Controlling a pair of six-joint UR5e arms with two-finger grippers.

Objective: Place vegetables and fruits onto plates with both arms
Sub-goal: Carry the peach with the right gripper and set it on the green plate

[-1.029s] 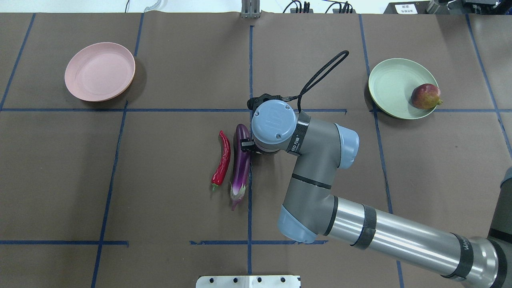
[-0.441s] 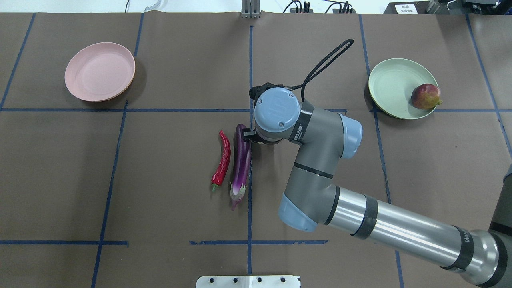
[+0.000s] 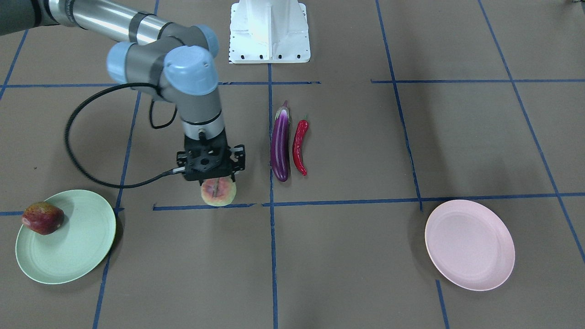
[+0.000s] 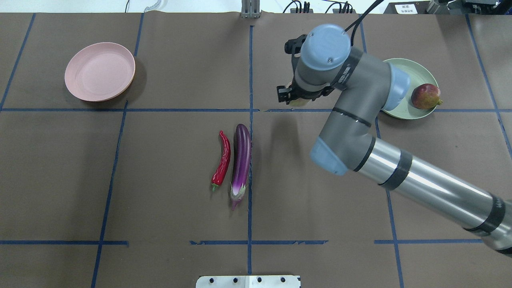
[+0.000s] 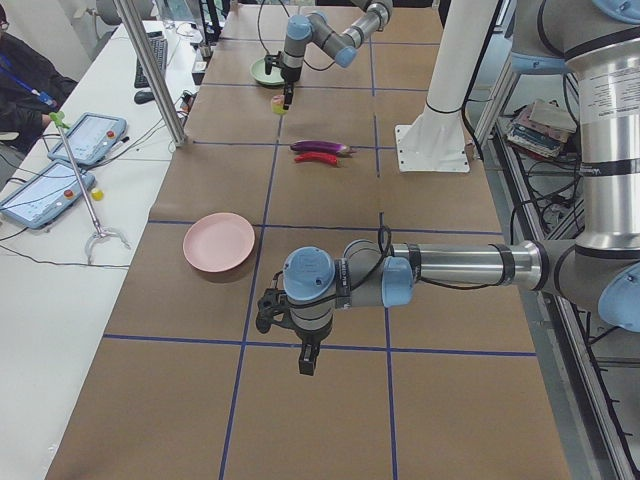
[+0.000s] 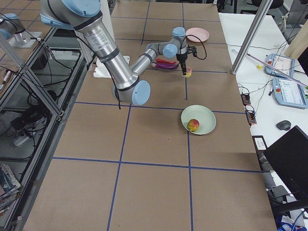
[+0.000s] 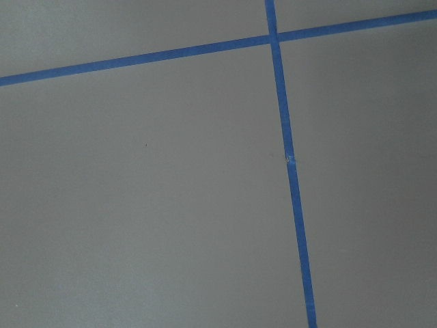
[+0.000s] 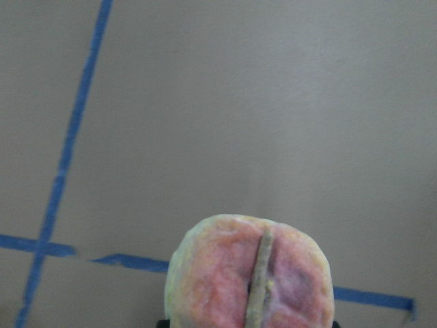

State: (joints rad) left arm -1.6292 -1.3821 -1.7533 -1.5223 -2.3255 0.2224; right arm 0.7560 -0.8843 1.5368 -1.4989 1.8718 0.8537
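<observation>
On the brown papered table [image 3: 347,274], a hurried swing of the grey-silver right arm [image 4: 420,188] to the shallow mint-green plate [image 3: 77,260] could knock the dark red-yellow round fruit [image 3: 43,218] (by its rim) or spill the pale pink-green grooved peach [image 3: 219,195]. Arm stretched forward, wrist straight down, right pincer [image 3: 216,183] clamping the peach above the table; the left pincer [image 5: 308,365] is empty above the table, though whether open or closed I cannot tell.

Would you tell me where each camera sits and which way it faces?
Front-facing: across the table, facing the robot's base; right arm holds the peach.
Overhead: behind the robot, looking down; right arm only.
Exterior left: table's end; left arm near, right far.
Exterior right: opposite end; right arm near.
Left wrist: bare table, no gripper.
Right wrist: down on the peach.
Front-facing and overhead share eggplant, chili, green plate, pink plate.
</observation>
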